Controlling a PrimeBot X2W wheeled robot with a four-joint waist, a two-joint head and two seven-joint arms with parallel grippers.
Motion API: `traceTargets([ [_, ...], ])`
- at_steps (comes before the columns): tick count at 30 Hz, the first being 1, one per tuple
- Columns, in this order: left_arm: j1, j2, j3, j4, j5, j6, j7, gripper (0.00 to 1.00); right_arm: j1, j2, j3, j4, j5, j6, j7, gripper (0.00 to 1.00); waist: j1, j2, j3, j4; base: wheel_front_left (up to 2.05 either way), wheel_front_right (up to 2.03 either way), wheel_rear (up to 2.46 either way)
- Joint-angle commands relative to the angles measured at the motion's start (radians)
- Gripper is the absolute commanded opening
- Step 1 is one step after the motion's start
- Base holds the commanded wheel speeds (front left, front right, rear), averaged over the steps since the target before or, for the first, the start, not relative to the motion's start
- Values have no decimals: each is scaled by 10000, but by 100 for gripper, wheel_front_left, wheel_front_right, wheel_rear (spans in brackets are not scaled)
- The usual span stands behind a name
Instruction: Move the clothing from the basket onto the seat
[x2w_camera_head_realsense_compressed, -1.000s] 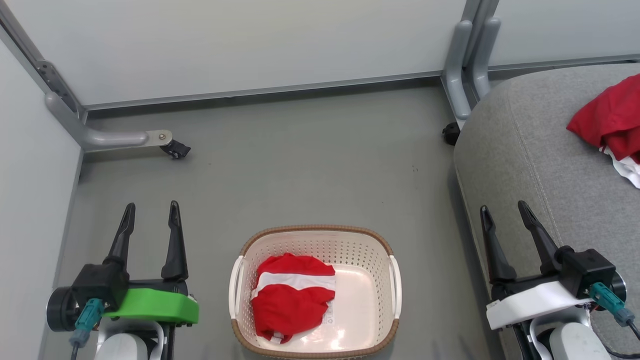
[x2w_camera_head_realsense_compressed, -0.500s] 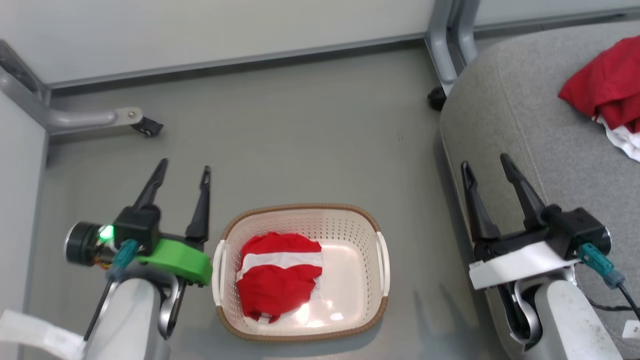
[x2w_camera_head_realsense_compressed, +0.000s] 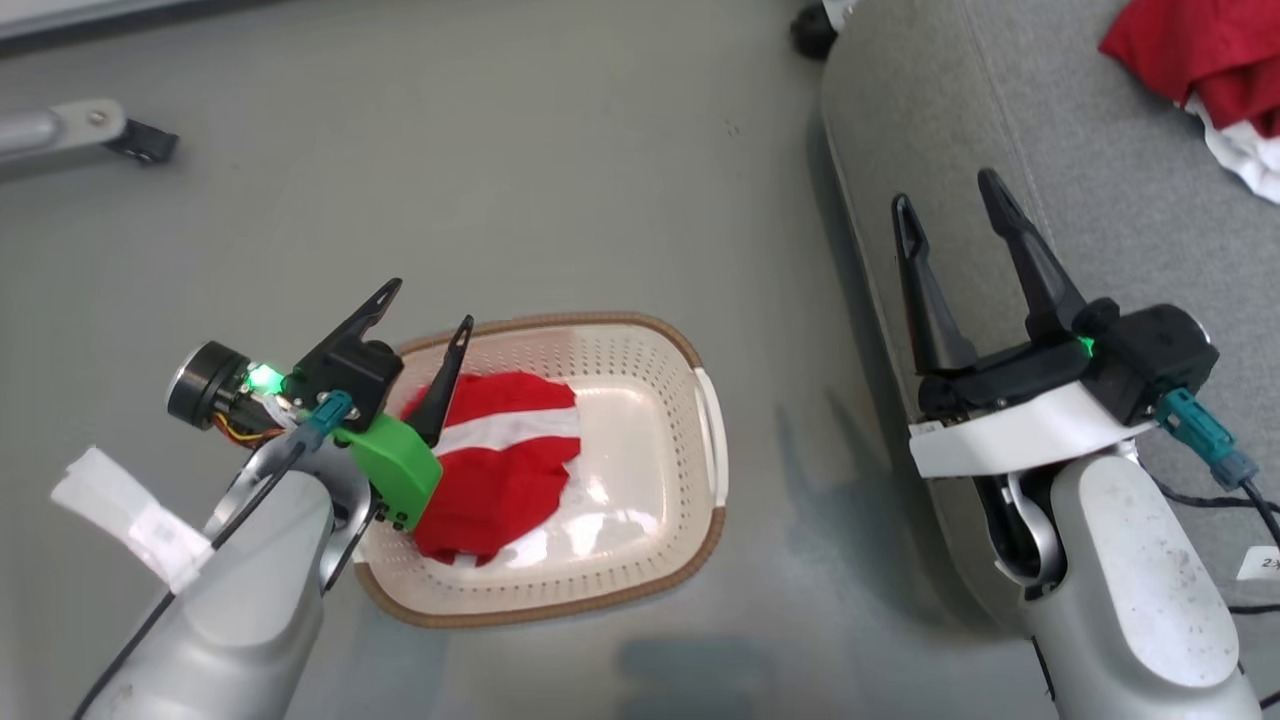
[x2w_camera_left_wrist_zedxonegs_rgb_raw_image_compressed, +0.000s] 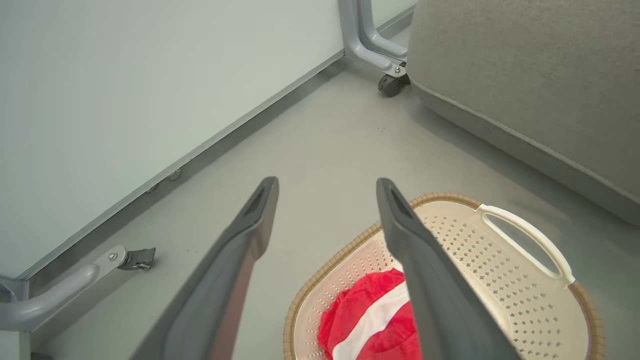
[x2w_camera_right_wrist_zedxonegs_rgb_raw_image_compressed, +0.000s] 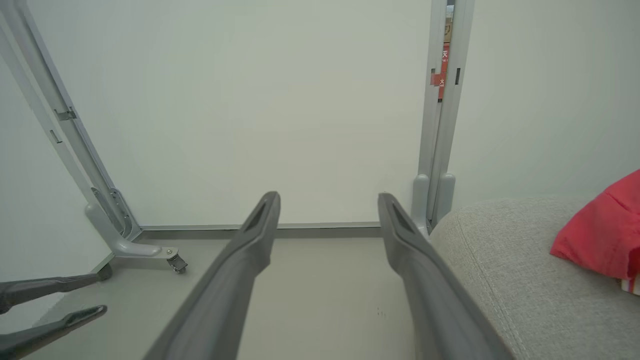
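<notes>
Two clothing (x2w_camera_head_realsense_compressed: 500, 470) pieces in head view, left gripper (x2w_camera_head_realsense_compressed: 431, 303), right gripper (x2w_camera_head_realsense_compressed: 945, 188), both spread

There is one basket (x2w_camera_head_realsense_compressed: 640, 350) and one seat (x2w_camera_head_realsense_compressed: 1000, 120). The red clothing counts two pieces: the first piece (x2w_camera_head_realsense_compressed: 505, 475) lies in the basket, the second piece (x2w_camera_head_realsense_compressed: 1195, 50) lies on the seat. On the basket I can count one white handle (x2w_camera_head_realsense_compressed: 712, 430); its other side is hidden behind the arm. There are two grippers, the left gripper (x2w_camera_head_realsense_compressed: 431, 302) and the right gripper (x2w_camera_head_realsense_compressed: 945, 188), each with two dark fingers, so four fingers together. There are also two small black wheels, the first wheel (x2w_camera_head_realsense_compressed: 150, 150) and the second wheel (x2w_camera_head_realsense_compressed: 812, 30).
</notes>
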Motion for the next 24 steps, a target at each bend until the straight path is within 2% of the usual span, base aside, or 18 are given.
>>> traceTargets([
  [1, -337, 175, -205, 197, -30, -30, -9, 100, -216, -19, 33, -86, 47, -7, -20, 100, 0, 0, 1063, -829, 0, 0, 0],
  [14, -2385, 728, -3177, 2747, -538, -29, 48, 100, -1441, -16, 618, -507, 200, -7, -21, 100, 0, 0, 3284, -1676, 0, 0, 0],
  [24, -3519, 1071, -5418, 4071, -1087, -28, 524, 100, -1989, -16, 909, -737, 301, -7, -20, 100, 0, 0, 4442, -2096, 0, 0, 0],
])
